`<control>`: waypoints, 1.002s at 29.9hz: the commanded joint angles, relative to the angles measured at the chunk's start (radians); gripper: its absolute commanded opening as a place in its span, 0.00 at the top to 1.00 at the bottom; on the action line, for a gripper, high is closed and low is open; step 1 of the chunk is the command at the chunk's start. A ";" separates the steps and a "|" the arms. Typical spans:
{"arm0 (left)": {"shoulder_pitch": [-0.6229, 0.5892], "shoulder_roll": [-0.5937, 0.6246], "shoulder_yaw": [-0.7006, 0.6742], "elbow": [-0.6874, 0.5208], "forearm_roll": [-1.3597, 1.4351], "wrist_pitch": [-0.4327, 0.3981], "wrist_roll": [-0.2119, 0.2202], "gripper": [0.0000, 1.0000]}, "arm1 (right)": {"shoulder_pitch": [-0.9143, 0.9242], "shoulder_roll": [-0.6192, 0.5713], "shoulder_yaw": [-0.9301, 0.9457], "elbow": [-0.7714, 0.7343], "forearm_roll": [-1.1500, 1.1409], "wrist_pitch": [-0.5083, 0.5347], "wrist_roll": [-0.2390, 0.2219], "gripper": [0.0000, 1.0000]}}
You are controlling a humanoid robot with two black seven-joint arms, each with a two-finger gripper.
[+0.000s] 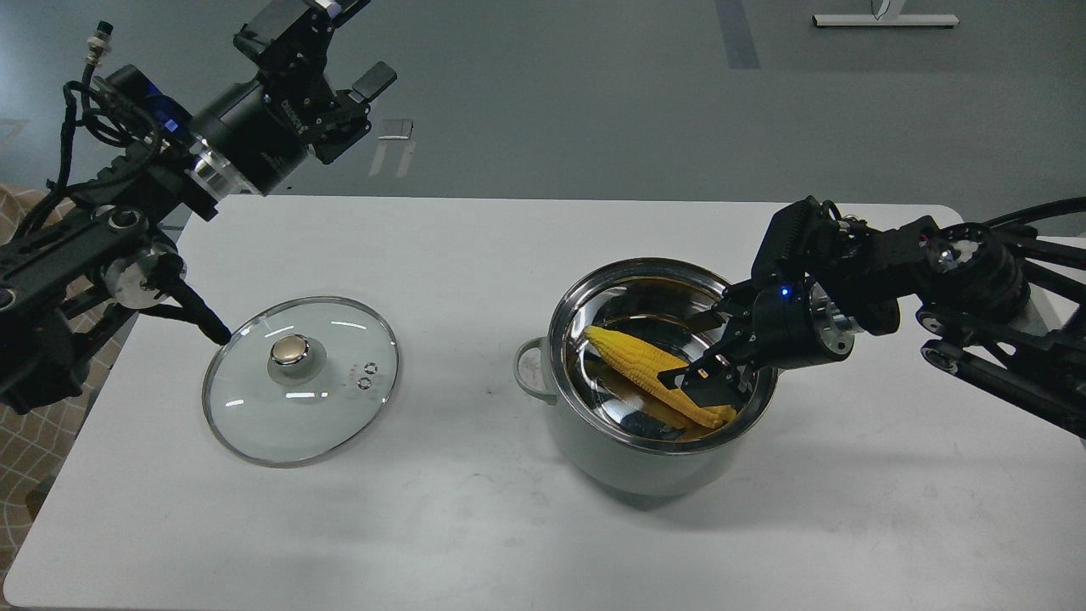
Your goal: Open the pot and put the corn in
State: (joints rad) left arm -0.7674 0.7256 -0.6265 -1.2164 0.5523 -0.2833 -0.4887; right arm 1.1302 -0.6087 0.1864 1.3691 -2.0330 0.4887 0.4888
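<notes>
The pale grey-green pot (632, 469) stands uncovered on the white table (475, 255), right of centre. The yellow corn (646, 373) lies slanted inside its shiny steel bowl, tip toward the far left and thick end low at the right. My right gripper (701, 349) hangs over the pot's right side with its fingers spread. One finger is above the corn and one rests by its thick end. My left gripper (333, 53) is open and empty, raised high beyond the table's far left corner.
The glass lid (331, 399) with a metal knob (291, 350) lies flat on the table at the left. A loop handle (531, 367) sticks out on the pot's left side. The left arm's elbow hangs near the lid's left rim.
</notes>
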 commanded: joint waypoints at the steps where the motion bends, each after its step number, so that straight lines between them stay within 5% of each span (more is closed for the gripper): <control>1: 0.008 0.000 -0.004 0.002 0.002 -0.013 0.000 0.04 | 0.025 0.001 0.059 -0.024 0.010 0.000 0.000 0.16; 12: 0.011 -0.072 -0.015 0.043 0.002 0.022 0.000 0.02 | 0.178 0.125 0.205 -0.507 0.400 0.000 0.000 0.00; 16: 0.011 -0.103 -0.015 0.077 -0.006 0.091 0.000 0.02 | 0.143 0.164 0.284 -0.637 0.613 -0.103 0.000 0.00; 20: 0.013 -0.147 -0.015 0.153 -0.008 0.088 0.000 0.02 | 0.054 0.188 0.300 -0.682 0.899 -0.194 0.000 0.00; 30: 0.013 -0.301 -0.016 0.311 -0.037 0.026 0.000 0.02 | -0.145 0.191 0.309 -0.693 1.431 -0.205 0.000 0.00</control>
State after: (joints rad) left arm -0.7547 0.4757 -0.6412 -0.9728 0.5358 -0.2282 -0.4888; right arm 1.0396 -0.4210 0.4895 0.6753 -0.7320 0.2853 0.4885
